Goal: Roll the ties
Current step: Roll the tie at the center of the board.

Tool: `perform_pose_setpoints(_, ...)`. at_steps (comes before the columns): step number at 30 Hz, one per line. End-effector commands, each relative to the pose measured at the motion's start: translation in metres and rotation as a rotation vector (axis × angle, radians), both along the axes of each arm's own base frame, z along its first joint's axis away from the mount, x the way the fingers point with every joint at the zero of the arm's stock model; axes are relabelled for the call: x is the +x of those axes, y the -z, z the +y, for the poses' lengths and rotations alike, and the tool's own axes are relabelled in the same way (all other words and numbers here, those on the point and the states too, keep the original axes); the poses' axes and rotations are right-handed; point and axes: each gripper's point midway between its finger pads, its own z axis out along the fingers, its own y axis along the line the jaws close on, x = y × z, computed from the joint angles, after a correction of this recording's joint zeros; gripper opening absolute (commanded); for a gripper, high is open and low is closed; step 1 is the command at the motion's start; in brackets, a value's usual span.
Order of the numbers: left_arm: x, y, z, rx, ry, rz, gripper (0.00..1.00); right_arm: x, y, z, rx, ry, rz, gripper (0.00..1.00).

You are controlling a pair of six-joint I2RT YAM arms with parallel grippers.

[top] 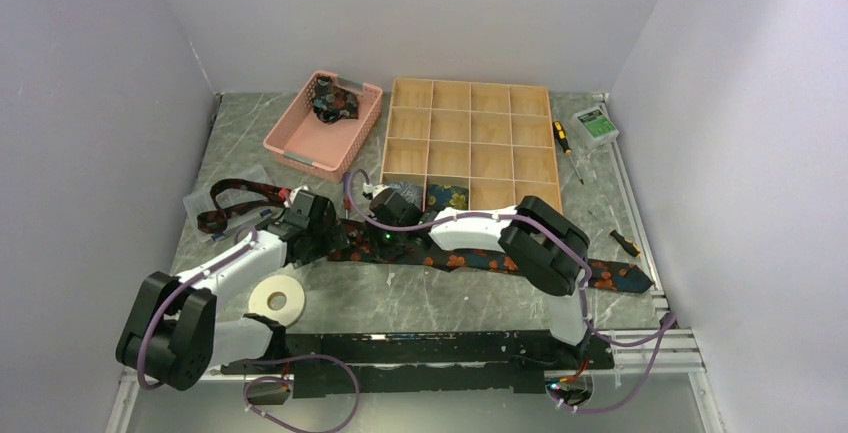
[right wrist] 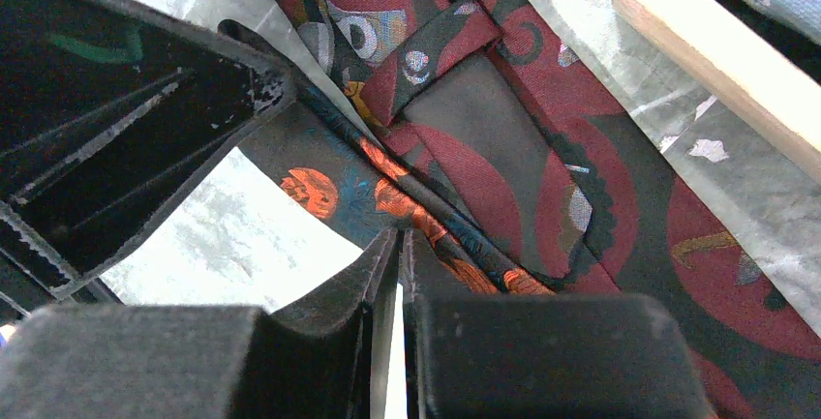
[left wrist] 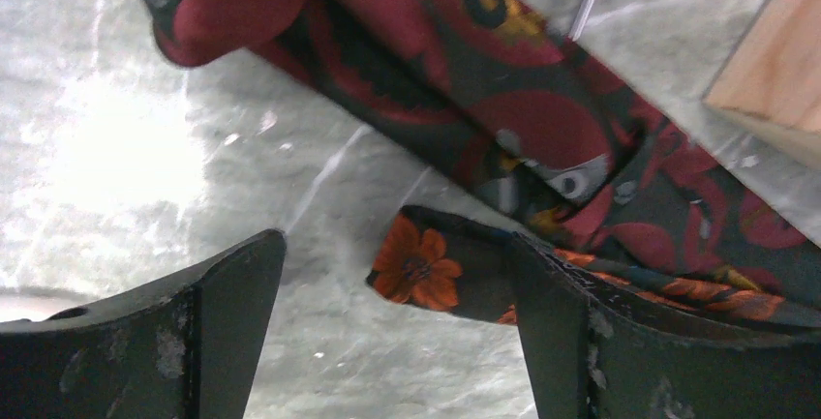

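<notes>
A dark navy tie with orange flowers point(top: 480, 261) lies across the table's middle, with its pointed wide end at the right. Its narrow end point(left wrist: 416, 269) lies between the fingers of my open left gripper point(left wrist: 397, 245), close to the right finger. A maroon and black tie point(top: 235, 193) lies at the left and crosses above that end point(left wrist: 523, 129). My right gripper point(right wrist: 399, 235) is shut, with its tips pinching a fold of the navy tie point(right wrist: 339, 196) beside the maroon tie point(right wrist: 503, 177). In the top view both grippers point(top: 330, 238) point(top: 380, 238) meet at the tie's left end.
A wooden compartment tray point(top: 470, 113) stands behind, with rolled ties in its near-left cells point(top: 447, 196). A pink basket point(top: 300, 143) at the back left holds more ties. A white tape ring point(top: 277, 299) lies near the left arm. A screwdriver point(top: 565, 138) and a small box point(top: 597, 123) sit at the back right.
</notes>
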Motion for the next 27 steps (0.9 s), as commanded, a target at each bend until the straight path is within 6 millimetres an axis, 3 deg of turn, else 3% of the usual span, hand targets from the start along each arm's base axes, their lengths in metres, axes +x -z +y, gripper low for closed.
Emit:
perform_pose_setpoints(1,0.017,-0.005,-0.011,-0.04,0.031,-0.027,0.91,-0.007,0.029,-0.018,-0.082,0.003,0.038,0.11)
perform_pose_setpoints(5,0.015,-0.002,-0.016,-0.064,0.055,-0.021,0.88,-0.007,0.027,-0.019,-0.08,0.001,0.034,0.11)
perform_pose_setpoints(10,0.013,-0.006,-0.016,-0.079,0.063,-0.029,0.63,-0.007,0.025,-0.018,-0.075,-0.001,0.029,0.11)
perform_pose_setpoints(18,0.0,-0.015,-0.001,-0.075,0.037,-0.055,0.64,-0.009,0.025,-0.018,-0.068,-0.005,0.033,0.11)
perform_pose_setpoints(27,-0.001,-0.005,-0.005,-0.085,0.054,-0.002,0.55,-0.01,0.023,-0.017,-0.06,-0.009,0.033,0.11)
